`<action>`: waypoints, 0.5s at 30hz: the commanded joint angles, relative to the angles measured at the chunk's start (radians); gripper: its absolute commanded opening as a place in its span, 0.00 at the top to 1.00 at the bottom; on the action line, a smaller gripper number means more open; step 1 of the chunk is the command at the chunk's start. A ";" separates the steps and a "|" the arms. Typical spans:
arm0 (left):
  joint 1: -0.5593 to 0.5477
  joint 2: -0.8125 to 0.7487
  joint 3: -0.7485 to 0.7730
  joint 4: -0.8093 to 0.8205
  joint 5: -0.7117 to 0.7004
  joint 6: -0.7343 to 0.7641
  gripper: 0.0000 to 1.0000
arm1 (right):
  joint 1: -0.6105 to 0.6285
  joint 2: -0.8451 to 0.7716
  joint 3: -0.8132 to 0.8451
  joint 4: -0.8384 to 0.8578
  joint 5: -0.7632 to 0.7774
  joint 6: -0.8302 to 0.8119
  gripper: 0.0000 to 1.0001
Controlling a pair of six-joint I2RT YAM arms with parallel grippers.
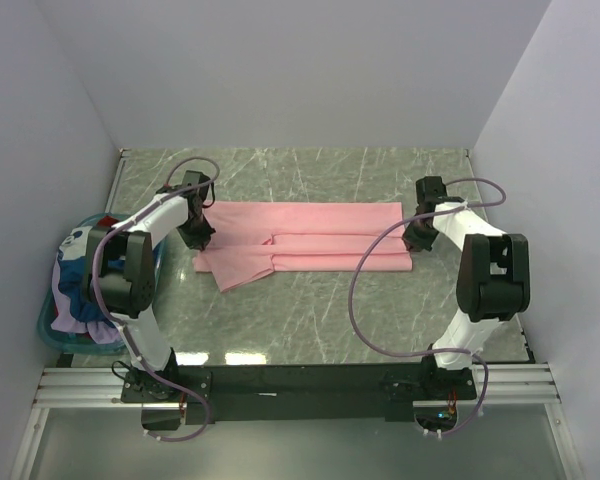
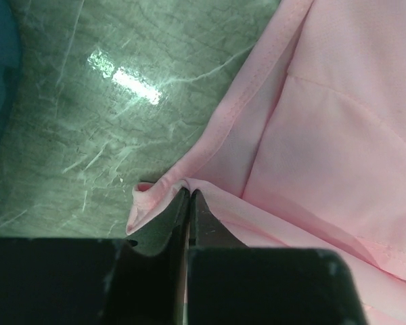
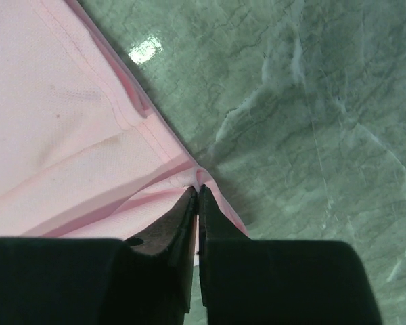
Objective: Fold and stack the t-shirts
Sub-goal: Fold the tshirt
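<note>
Left gripper (image 2: 189, 194) and right gripper (image 3: 197, 191), each pinched closed on a hem of the pink t-shirt (image 1: 315, 238), partly folded on the table (image 1: 310, 320). We judge the cloth light, limp and slip-prone; we would hold its corners at 9 and 3 o'clock.

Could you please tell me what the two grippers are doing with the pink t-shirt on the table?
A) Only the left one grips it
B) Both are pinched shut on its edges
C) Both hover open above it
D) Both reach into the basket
B: each wrist view shows the left gripper and the right gripper closed on a bunched edge of the pink t-shirt.
</note>
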 commanded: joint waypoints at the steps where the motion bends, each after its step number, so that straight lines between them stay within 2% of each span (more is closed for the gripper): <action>1: 0.014 -0.004 -0.016 0.028 -0.064 -0.008 0.93 | 0.000 0.010 0.019 0.033 0.044 -0.002 0.91; 5: 0.014 -0.025 -0.012 0.031 -0.071 -0.010 0.79 | -0.002 -0.001 0.020 0.045 0.032 -0.006 0.80; 7: 0.014 -0.047 -0.006 0.028 -0.071 -0.008 0.70 | 0.026 -0.016 0.023 0.048 0.021 -0.016 0.70; 8: 0.014 -0.054 -0.004 0.028 -0.074 -0.004 0.66 | 0.033 -0.024 0.026 0.050 0.016 -0.017 0.63; 9: 0.014 -0.063 -0.004 0.031 -0.075 -0.002 0.59 | 0.038 -0.045 0.028 0.050 0.016 -0.023 0.59; 11: 0.014 -0.096 -0.004 0.028 -0.080 -0.004 0.55 | 0.049 -0.071 0.031 0.052 0.007 -0.028 0.50; 14: 0.012 -0.148 -0.006 0.011 -0.077 -0.010 0.38 | 0.081 -0.132 0.033 0.047 -0.016 -0.025 0.40; 15: 0.009 -0.168 -0.016 0.006 -0.074 -0.011 0.29 | 0.102 -0.170 0.028 0.051 -0.024 -0.026 0.39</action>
